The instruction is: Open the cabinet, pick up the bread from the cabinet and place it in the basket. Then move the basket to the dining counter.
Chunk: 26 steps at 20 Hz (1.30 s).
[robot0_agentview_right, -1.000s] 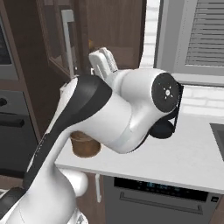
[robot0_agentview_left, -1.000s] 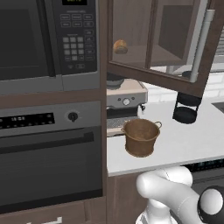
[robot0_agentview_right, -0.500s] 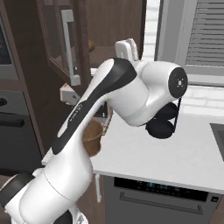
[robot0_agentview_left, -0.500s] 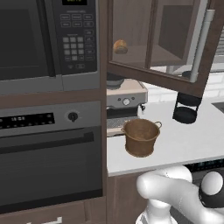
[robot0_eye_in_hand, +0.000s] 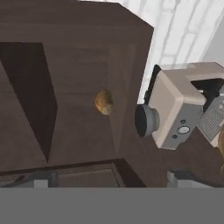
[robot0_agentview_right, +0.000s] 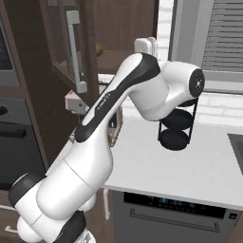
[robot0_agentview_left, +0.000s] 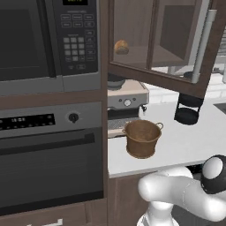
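The cabinet point(robot0_agentview_left: 145, 42) is dark wood, and its glass door point(robot0_agentview_left: 170, 48) with a silver bar handle point(robot0_agentview_right: 74, 50) is swung open. On the shelf inside lies the bread point(robot0_agentview_left: 121, 47) point(robot0_agentview_right: 99, 48), a small golden-brown bun. In the hand view the bread point(robot0_eye_in_hand: 104, 101) sits ahead, in line with the middle of my gripper point(robot0_eye_in_hand: 109, 179), and well apart from it. The gripper is open and holds nothing. My hand point(robot0_agentview_right: 145, 45) is raised in front of the cabinet opening. The copper basket point(robot0_agentview_left: 142, 137) stands empty on the white worktop below. The dining counter is out of view.
A beige coffee machine point(robot0_agentview_left: 128, 99) point(robot0_eye_in_hand: 179, 109) sits under the cabinet, just behind the basket. Stacked black canisters point(robot0_agentview_left: 189, 110) point(robot0_agentview_right: 175, 128) stand to the right on the worktop point(robot0_agentview_right: 190, 171). A microwave point(robot0_agentview_left: 48, 39) and an oven point(robot0_agentview_left: 48, 154) fill the wall on the left.
My arm has swung up and to the right in the right base view, bringing the hand level with the cabinet shelf. The bread, basket and door have stayed put.
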Motion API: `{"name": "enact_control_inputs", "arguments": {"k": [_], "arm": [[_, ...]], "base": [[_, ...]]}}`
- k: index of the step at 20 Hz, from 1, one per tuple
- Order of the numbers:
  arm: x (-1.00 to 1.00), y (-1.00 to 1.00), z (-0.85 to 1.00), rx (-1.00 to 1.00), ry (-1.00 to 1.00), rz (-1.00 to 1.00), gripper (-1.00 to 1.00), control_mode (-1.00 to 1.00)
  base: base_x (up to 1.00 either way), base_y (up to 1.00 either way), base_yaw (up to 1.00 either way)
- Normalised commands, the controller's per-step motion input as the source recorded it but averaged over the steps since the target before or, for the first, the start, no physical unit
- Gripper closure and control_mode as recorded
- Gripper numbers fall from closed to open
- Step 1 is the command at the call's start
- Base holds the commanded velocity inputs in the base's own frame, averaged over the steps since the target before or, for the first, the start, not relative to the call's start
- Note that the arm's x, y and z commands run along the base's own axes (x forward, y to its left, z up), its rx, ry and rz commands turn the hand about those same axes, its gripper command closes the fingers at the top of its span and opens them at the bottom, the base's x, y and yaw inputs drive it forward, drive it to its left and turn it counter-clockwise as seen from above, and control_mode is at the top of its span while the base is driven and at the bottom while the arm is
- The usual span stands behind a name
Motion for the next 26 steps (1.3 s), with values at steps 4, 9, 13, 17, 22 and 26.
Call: {"name": "enact_control_inputs", "arguments": {"k": [4, 9, 13, 17, 22, 26], "arm": [[0.14, 0.69, 0.0, 0.09, 0.0, 0.0, -1.0, -1.0], [0.62, 0.69, 0.0, 0.07, -0.01, 0.0, -1.0, -1.0], [0.57, 0.0, 0.0, 0.11, 0.03, 0.0, -1.0, -1.0], [0.01, 0.04, 0.0, 0.15, 0.01, 0.0, -1.0, -1.0], [-0.81, 0.18, 0.08, 0.13, 0.0, 0.05, -1.0, -1.0], [-0.91, 0.4, 0.05, 0.08, 0.0, 0.08, -1.0, -1.0]], "base": [[0.0, 0.0, 0.0], [0.0, 0.0, 0.0], [0.0, 0.0, 0.0], [0.0, 0.0, 0.0], [0.0, 0.0, 0.0], [0.0, 0.0, 0.0]]}}
